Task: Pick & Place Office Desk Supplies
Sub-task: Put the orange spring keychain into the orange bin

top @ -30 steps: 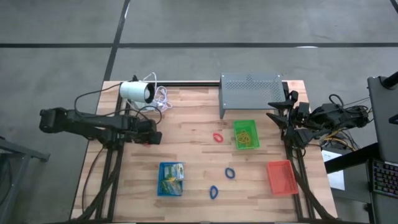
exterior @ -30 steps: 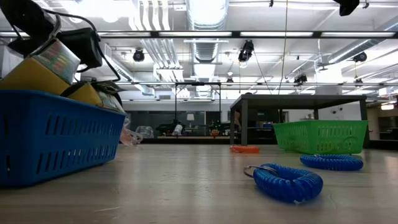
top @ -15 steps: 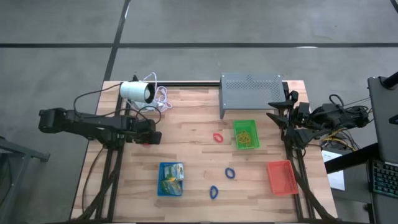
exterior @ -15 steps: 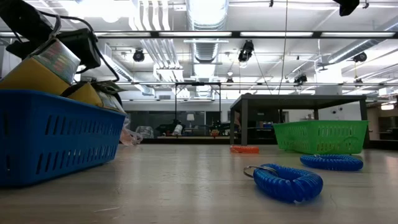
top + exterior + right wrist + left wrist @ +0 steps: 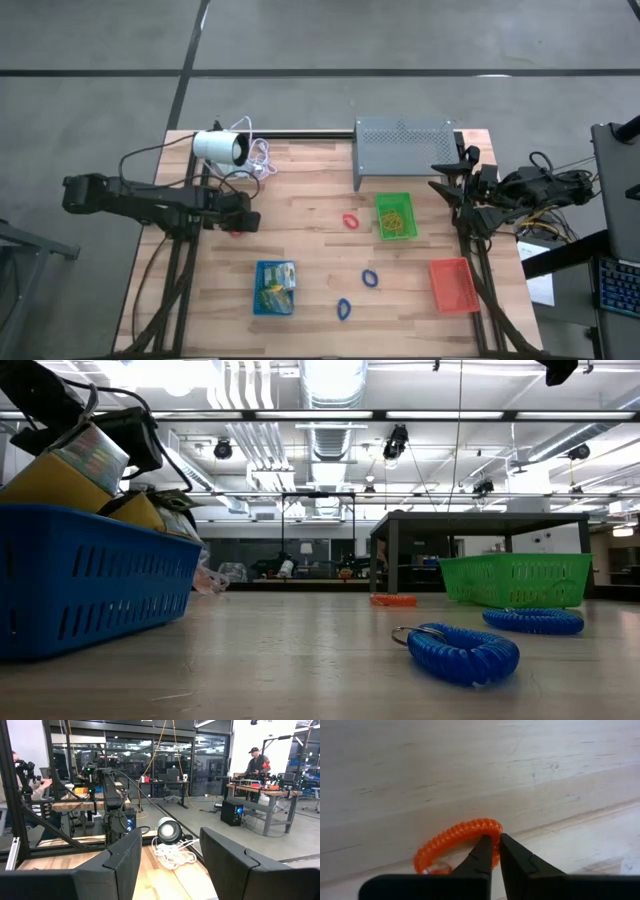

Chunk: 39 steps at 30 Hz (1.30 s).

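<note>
My left gripper (image 5: 496, 851) stands over the table's left part (image 5: 238, 222), pointing steeply down and shut on a small orange-red coiled loop (image 5: 452, 842). My right gripper (image 5: 170, 865) waits raised at the table's right edge (image 5: 450, 186), open and holding nothing. Another red loop (image 5: 350, 221) lies mid-table, and two blue loops (image 5: 370, 278) (image 5: 343, 309) lie nearer the front. A green tray (image 5: 394, 216) holds tan-yellow rubber bands, and a blue tray (image 5: 275, 287) holds green-and-white packets. My left gripper pinches the coiled strand of the orange-red loop at one side of its ring (image 5: 487, 827) between its two fingertips (image 5: 480, 857). The fingers come from above, slanting steeply down. The rest of the loop lies flat on the wooden tabletop.
A red tray (image 5: 453, 284) sits at the front right. The grey perforated stand (image 5: 404, 150) stands at the far edge, with the white cylinder and its coiled cable (image 5: 222, 147) at the far left. Bare wood lies between the trays.
</note>
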Motion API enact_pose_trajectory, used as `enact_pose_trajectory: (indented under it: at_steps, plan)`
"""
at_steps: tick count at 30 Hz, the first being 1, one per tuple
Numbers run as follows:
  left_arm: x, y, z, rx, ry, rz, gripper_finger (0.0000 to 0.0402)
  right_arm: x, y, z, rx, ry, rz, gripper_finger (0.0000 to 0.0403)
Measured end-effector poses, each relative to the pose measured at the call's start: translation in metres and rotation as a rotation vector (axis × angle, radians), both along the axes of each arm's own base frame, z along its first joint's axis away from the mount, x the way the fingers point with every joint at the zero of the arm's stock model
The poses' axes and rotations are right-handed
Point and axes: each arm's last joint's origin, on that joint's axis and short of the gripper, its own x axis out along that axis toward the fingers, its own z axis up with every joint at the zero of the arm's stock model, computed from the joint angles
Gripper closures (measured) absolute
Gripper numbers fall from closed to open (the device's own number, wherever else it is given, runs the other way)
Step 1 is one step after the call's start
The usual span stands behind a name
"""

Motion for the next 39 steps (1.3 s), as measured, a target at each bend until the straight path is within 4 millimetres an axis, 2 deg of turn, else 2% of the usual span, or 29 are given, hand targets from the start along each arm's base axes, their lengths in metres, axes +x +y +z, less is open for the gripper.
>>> enact_pose_trajectory:
  at_steps: [6, 18, 28, 31, 39]
  plan:
    - [0.005, 0.000, 0.005, -0.019, -0.022, -0.006, 0.0381, 0.000, 0.000, 0.000, 0.000, 0.000, 0.000, 0.0204]
    - [0.026, 0.004, 0.034, 0.046, -0.149, -0.039, 0.0384, 0.000, 0.000, 0.000, 0.000, 0.000, 0.000, 0.0204]
    - [0.058, 0.011, 0.079, 0.307, -0.399, -0.229, 0.0384, 0.000, 0.000, 0.000, 0.000, 0.000, 0.000, 0.0204]
    - [0.068, 0.013, 0.096, 0.396, -0.521, -0.276, 0.0384, 0.000, 0.000, 0.000, 0.000, 0.000, 0.000, 0.0204]
    - [0.087, 0.003, 0.127, 0.690, -0.812, -0.462, 0.0384, 0.000, 0.000, 0.000, 0.000, 0.000, 0.000, 0.0204]
